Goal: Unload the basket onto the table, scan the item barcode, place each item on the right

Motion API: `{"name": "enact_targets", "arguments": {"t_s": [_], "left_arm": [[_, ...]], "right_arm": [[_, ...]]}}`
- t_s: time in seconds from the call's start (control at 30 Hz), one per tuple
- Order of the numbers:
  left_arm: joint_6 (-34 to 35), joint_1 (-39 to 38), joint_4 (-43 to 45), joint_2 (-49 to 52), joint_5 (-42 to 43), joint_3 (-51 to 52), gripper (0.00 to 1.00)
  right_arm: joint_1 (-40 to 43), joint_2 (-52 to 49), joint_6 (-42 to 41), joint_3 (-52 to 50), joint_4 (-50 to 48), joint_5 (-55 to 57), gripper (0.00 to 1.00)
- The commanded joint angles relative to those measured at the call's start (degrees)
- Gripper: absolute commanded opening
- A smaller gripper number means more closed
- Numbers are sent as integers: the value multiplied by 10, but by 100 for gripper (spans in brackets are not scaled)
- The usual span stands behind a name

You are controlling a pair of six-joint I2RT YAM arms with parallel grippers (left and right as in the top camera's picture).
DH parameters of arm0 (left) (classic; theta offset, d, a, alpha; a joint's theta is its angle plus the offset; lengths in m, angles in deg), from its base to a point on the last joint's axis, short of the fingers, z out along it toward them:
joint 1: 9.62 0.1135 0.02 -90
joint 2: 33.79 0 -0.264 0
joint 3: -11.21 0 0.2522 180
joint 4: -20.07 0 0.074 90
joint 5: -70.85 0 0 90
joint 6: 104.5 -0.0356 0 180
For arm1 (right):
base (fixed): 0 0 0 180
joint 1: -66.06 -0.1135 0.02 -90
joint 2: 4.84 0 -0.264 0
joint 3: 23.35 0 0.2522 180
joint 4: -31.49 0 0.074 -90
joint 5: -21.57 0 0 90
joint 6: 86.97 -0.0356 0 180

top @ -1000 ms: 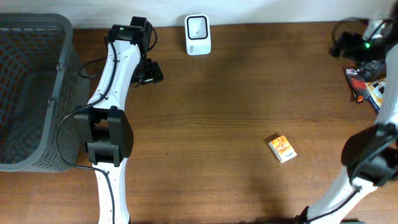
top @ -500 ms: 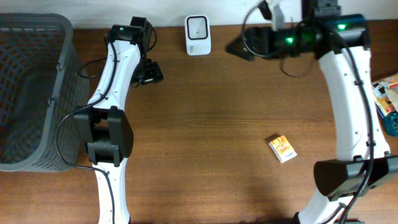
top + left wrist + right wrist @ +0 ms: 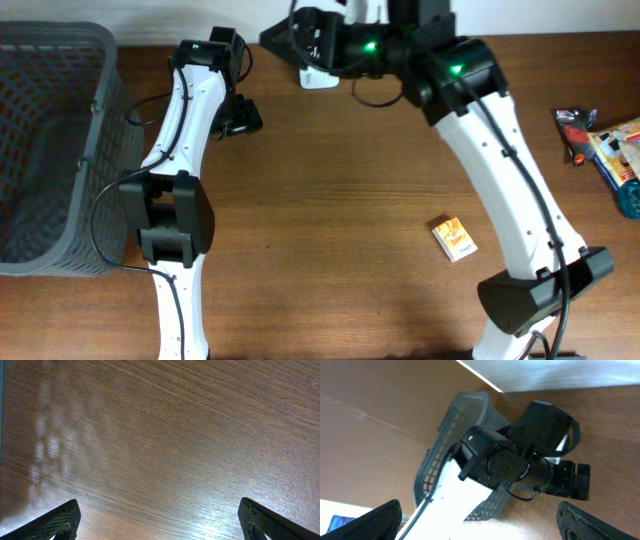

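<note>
Overhead and wrist views of the bench. The item, a small orange-and-white box, lies flat on the brown wooden bench, right of centre and towards the front, and neither arm touches it. The white scanner stands at the back edge, its upper part hidden under my right arm. That arm arches from its base at the front right up and across to the back, so the right jaws hang just left of the scanner, well apart from the box. In the right wrist view I see their two fingertips at the bottom corners, spread wide with nothing between them. Beyond them are the left arm's dark wrist and the grey basket. My left arm reaches up the left side beside that basket, its jaws over bare wood near the back. The left wrist view shows its fingertips likewise spread wide and empty above the grain. Coloured packets lie at the right edge of the bench
</note>
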Motion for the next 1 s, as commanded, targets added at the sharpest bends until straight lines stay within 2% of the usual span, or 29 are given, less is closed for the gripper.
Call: {"name": "enact_targets", "arguments": {"t_s": [0.0,0.13,0.17,0.3,0.4,0.43,0.53,0.63,0.83,0.97], "left_arm": [[5,2,0,4,-6,-9,99],[5,-2,0,4,-6,-9,99],[5,-2,0,4,-6,-9,99],[5,-2,0,4,-6,-9,99],[5,-2,0,4,-6,-9,99],[5,-2,0,4,-6,-9,99],[5,-2,0,4,-6,-9,99],[5,-2,0,4,-6,-9,99],[5,-2,0,4,-6,-9,99],[5,-2,0,4,-6,-9,99]], "right_arm": [[-10,-10,-10,5,32,85,99],[-11,-10,-24,5,74,83,99],[-11,-10,-20,5,147,137,99],[-11,-10,-20,-12,322,336,99],[-13,-10,82,-40,424,373,99],[-15,-10,85,-51,445,373,99],[-24,-10,90,-92,463,373,99],[-40,-10,130,-151,454,374,99],[-47,-10,130,-251,403,377,99],[-47,-10,104,-272,390,378,99]]}}
